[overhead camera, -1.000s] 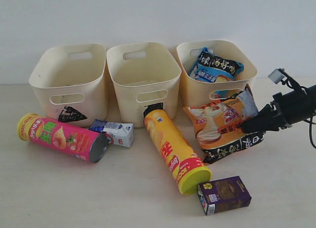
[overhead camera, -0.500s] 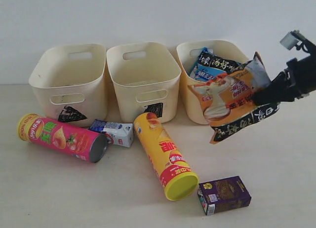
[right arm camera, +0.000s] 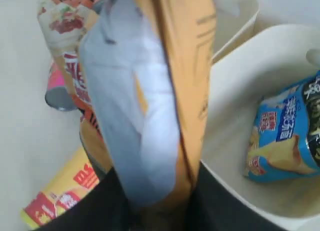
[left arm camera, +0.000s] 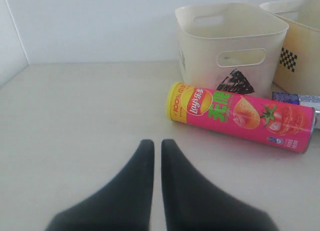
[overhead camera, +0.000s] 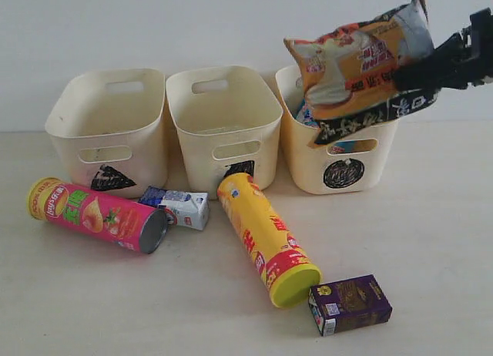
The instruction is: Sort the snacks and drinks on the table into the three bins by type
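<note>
My right gripper is shut on the orange-white bag, holding it in the air higher than the rim of the right bin, the one marked with a circle. A blue bag lies inside that bin. On the table lie the pink tube, the blue-white carton, the yellow-red tube and the purple carton. My left gripper hangs shut and empty over bare table, short of the pink tube.
The triangle bin and the square bin stand side by side at the back left and middle, against a white wall. The yellow-red tube's end rests close to the square bin's front.
My right gripper has lifted the orange-white bag off the table, nearly straight up, to higher than the circle bin's rim. The yellow-red tube, freed, shifted a little on the table.
</note>
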Available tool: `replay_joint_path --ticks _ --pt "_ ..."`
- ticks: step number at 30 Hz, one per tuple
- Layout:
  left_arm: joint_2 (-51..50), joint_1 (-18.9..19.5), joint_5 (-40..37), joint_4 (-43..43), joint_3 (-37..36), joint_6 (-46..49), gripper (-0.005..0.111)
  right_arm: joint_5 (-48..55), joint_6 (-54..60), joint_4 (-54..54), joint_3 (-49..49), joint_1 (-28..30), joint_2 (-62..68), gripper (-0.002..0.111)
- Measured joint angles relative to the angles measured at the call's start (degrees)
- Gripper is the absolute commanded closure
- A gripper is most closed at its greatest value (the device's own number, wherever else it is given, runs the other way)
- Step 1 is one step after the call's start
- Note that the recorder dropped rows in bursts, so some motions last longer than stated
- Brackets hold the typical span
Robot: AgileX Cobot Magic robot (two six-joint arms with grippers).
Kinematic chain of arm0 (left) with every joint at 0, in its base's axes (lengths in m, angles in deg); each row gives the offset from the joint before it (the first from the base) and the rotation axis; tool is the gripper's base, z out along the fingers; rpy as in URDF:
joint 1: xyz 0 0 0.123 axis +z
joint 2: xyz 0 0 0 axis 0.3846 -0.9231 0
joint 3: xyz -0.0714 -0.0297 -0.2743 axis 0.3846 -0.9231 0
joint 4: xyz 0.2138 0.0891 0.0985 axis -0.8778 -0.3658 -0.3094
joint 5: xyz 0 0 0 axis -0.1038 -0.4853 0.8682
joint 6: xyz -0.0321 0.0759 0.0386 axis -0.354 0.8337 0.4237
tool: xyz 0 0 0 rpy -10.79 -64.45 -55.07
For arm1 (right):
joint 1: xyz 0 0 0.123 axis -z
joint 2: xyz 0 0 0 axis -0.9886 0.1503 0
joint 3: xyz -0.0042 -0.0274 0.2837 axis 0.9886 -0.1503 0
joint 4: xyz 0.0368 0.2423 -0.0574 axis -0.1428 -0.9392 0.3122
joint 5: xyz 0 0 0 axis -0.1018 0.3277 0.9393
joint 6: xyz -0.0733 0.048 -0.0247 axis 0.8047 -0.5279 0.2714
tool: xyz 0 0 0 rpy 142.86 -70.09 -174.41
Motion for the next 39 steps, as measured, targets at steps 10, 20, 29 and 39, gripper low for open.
replay_joint_path --ticks 10,20,29,39 --pt "0.0 0.0 0.0 0.0 0.0 0.0 0.102 -23.0 -4.8 -7.9 0.0 -4.1 0.0 0.108" --pt "0.0 0.0 0.0 0.0 0.0 0.0 0.102 -55.0 -3.9 -9.1 0.0 -16.8 1.7 0.108" --pt "0.0 0.0 0.0 0.0 0.0 0.0 0.102 -57.6 -6.4 -9.3 2.9 -18.7 10.0 0.108" --pt "0.0 0.0 0.0 0.0 0.0 0.0 0.102 -56.8 -9.0 -9.7 5.2 -18.7 14.2 0.055"
